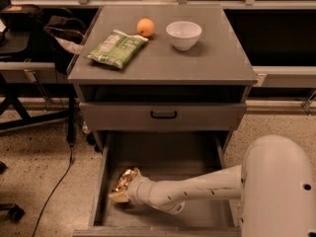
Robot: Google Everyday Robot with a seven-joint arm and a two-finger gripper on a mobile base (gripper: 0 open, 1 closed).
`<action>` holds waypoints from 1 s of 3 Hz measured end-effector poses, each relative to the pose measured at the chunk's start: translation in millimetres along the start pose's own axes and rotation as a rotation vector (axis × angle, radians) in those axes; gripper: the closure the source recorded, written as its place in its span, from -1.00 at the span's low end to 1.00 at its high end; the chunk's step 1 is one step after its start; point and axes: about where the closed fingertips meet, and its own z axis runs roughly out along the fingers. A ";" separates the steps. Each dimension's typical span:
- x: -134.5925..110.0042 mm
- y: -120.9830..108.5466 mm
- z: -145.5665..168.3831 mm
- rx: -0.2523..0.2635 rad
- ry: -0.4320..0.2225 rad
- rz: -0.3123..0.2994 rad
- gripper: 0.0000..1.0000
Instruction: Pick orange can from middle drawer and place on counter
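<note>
The orange can (pixel 124 178), golden and dented, lies at the front left of the open middle drawer (pixel 170 154), close to its left wall. My gripper (pixel 121 191) is down inside the drawer at the end of my white arm (pixel 187 191), right against the can and partly hidden by it. The arm reaches in from the right over the drawer floor. The counter (pixel 212 60) is the grey top of the cabinet, above the drawer.
On the counter are a green snack bag (pixel 117 48), a round orange fruit (pixel 145 27) and a white bowl (pixel 183 34). A shut drawer front with a black handle (pixel 163 115) sits above the open drawer. A chair with bags (pixel 29 28) stands at the left.
</note>
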 end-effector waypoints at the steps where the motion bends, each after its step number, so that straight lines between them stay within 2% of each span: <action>1: -25.1 1.3 -27.8 0.005 -0.049 -0.018 1.00; 2: -52.2 -1.7 -46.7 0.003 -0.105 -0.017 1.00; 3: -101.7 -10.9 -78.8 -0.038 -0.241 -0.046 1.00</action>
